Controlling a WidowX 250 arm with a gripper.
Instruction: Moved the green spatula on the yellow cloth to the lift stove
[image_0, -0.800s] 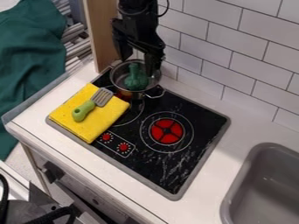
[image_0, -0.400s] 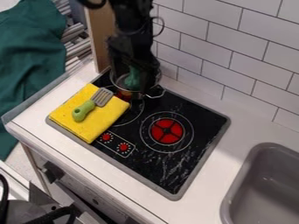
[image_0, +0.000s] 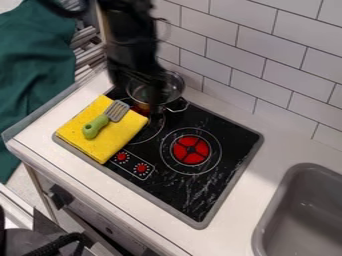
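Observation:
The black gripper (image_0: 148, 102) hangs at the upper left, in front of the metal pot and just up and right of the spatula; its outline is blurred. The green-handled spatula (image_0: 97, 126) lies on the folded yellow cloth (image_0: 101, 145), its grey slotted head toward the pot. That cloth rests over the left corner of the black stove (image_0: 230, 136). No contact shows between gripper and spatula.
The metal pot (image_0: 175, 85) stands on the rear left burner, partly behind the arm. A red burner (image_0: 191, 150) is mid-stove, with two red knobs near the front edge. The grey sink (image_0: 304, 215) lies at lower right, and a tiled wall runs behind.
The arm has come down and forward from over the pot, toward the cloth, and now hides much of the pot and the green item inside. Spatula and cloth have stayed put.

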